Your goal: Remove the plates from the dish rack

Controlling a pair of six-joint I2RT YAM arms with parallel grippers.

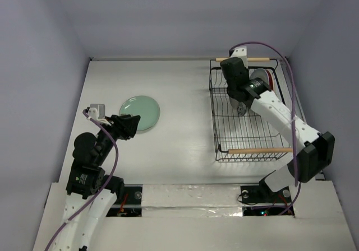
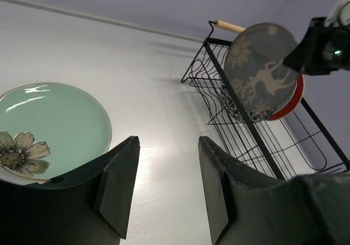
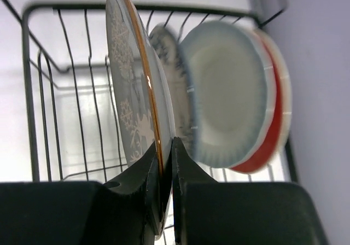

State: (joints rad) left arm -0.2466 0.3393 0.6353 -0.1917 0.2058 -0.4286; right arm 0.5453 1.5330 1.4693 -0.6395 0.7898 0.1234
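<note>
Pinching the grey deer plate point(image 3: 128, 81) at its rim with the right gripper point(image 3: 165, 157), for lifting out of the dish rack point(image 1: 216, 116), with the left gripper point(image 2: 168, 146) spread and empty beside the mint green plate point(image 2: 54, 119).

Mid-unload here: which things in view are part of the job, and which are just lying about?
Job: dish rack; grey deer plate, pinched by the right gripper; blue floral plate, pale plate and red plate in the rack; mint green plate, flat on the table; left gripper, open and empty.
Not the job: purple cable, silver tape at the near edge.
</note>
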